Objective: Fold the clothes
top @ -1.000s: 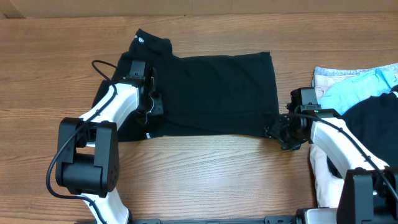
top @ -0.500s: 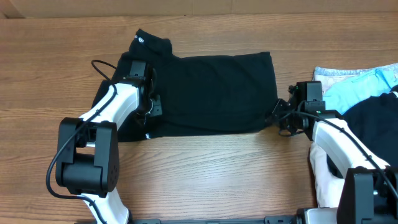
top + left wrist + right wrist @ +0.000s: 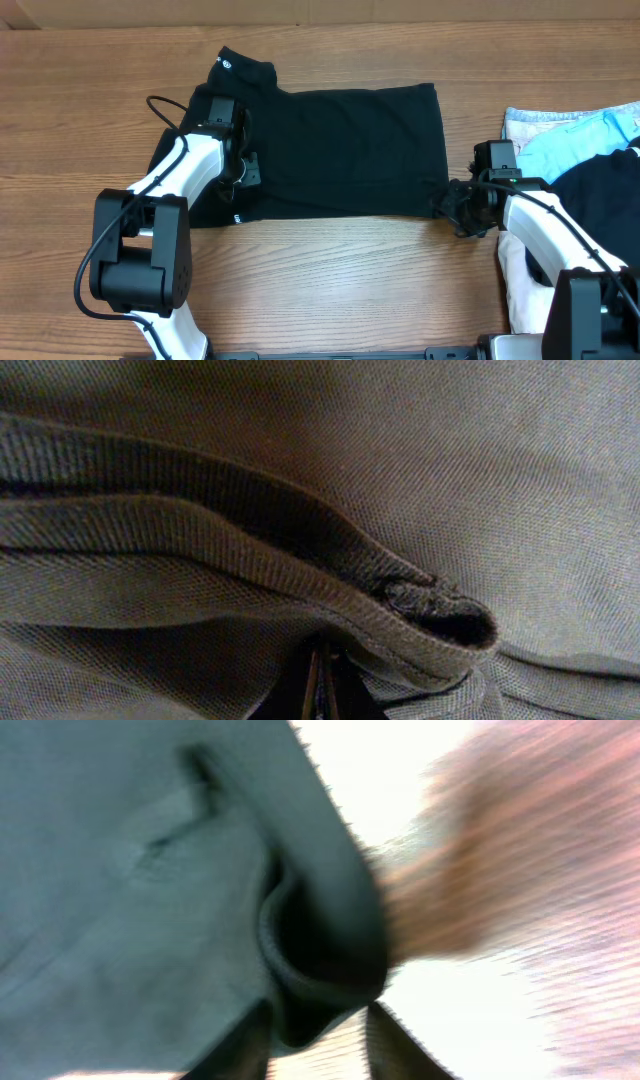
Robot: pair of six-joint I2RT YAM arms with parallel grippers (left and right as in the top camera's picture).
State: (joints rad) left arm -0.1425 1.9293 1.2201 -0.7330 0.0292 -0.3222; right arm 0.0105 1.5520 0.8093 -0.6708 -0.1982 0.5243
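Grasping stage, I judge. The shirt (image 3: 340, 150) lies flat between the grippers: the left gripper (image 3: 243, 170) pinches its edge, the right gripper (image 3: 452, 208) straddles a corner fold, jaws apart. Next: clamp right, then lift together.

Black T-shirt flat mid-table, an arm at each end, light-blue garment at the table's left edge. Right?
Wrong side: overhead shows the light-blue garment at the right edge. The black T-shirt is flat mid-table, an arm at each end.
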